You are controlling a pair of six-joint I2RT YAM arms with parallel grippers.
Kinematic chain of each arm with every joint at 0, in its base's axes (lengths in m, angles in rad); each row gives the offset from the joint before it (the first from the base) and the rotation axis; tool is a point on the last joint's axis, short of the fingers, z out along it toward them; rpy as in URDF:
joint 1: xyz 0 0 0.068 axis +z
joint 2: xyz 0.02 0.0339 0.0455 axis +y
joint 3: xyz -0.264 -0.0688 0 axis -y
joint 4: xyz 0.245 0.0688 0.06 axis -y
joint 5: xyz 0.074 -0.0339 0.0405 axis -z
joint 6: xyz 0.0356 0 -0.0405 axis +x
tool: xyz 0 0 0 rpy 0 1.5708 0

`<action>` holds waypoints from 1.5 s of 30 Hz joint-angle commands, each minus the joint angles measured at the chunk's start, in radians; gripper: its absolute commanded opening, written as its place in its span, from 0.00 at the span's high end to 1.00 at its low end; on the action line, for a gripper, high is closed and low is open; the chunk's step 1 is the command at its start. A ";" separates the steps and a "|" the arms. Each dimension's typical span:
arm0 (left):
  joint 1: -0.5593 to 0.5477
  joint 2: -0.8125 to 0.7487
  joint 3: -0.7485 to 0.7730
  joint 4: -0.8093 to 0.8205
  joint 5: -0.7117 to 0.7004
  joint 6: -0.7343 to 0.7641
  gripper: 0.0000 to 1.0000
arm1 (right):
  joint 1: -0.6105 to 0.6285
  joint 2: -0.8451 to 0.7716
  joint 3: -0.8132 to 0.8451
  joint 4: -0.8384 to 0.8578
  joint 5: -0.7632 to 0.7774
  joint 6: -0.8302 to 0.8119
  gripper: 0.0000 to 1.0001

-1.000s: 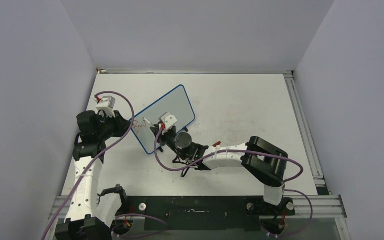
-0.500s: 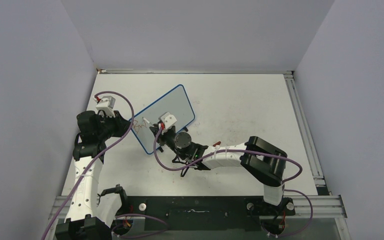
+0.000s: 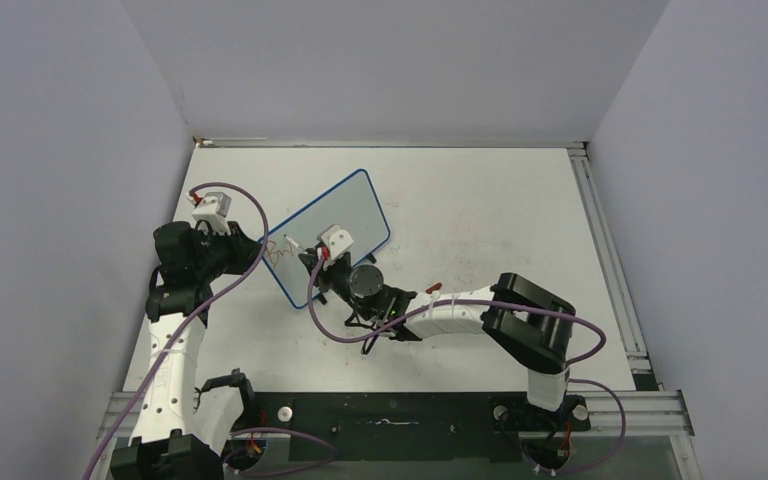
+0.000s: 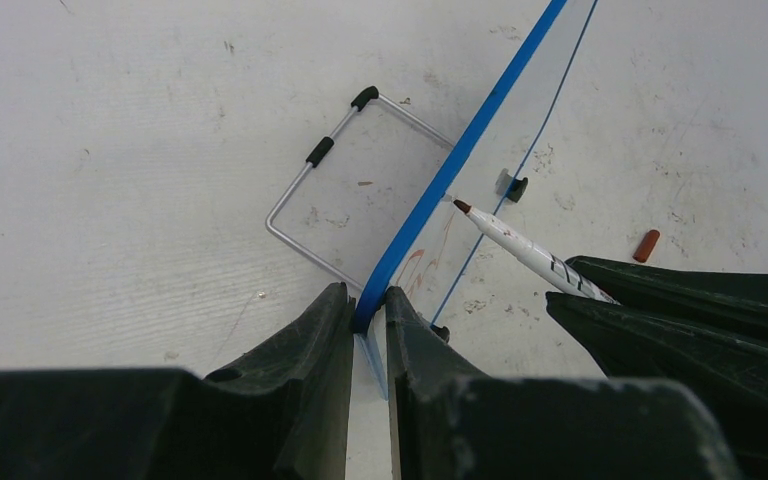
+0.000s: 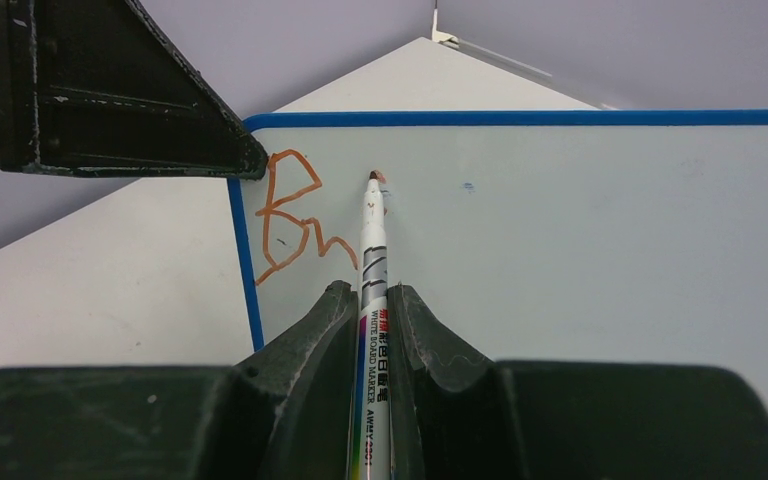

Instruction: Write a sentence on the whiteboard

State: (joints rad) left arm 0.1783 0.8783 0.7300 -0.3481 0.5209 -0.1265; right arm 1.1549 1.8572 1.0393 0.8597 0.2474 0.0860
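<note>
- A small rectangular whiteboard with a thin blue frame and rounded corners stands propped up on its edge on the left-centre part of the large white tabletop.
- It sits between the two arms.
- The black left gripper has its fingers pressed onto the whiteboard's blue frame at the upper left corner. One finger lies on each face of the board.
- A thin bent metal wire stand with black sleeves lies on the tabletop behind the board. Two small black feet show on the writing side.
- The black right gripper pinches a white whiteboard marker with printed text along its barrel. The marker sticks straight out between the fingers.
- The marker's reddish tip sits at the board's surface near the top edge, just right of the writing. Whether it presses on the surface cannot be told.
- Red-orange handwritten lettering sits in the board's upper left corner, close to the frame. It shows a large "B" followed by a small zigzag stroke.
- A small red marker cap lies on the tabletop in front of the board, apart from both grippers.
</note>
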 commanded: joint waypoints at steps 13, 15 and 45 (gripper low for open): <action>0.000 -0.007 0.004 -0.024 -0.016 0.002 1.00 | 0.012 -0.115 -0.092 0.049 0.012 -0.002 0.95; -0.001 -0.007 0.004 -0.025 -0.014 0.002 1.00 | 0.011 -0.102 -0.093 0.048 0.012 -0.002 0.95; -0.002 0.001 0.008 -0.021 -0.014 0.005 1.00 | -0.037 0.003 -0.025 0.053 -0.014 0.003 0.95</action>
State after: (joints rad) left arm 0.1783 0.8776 0.7300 -0.3489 0.5129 -0.1265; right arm 1.1259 1.8442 0.9649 0.8665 0.2535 0.0921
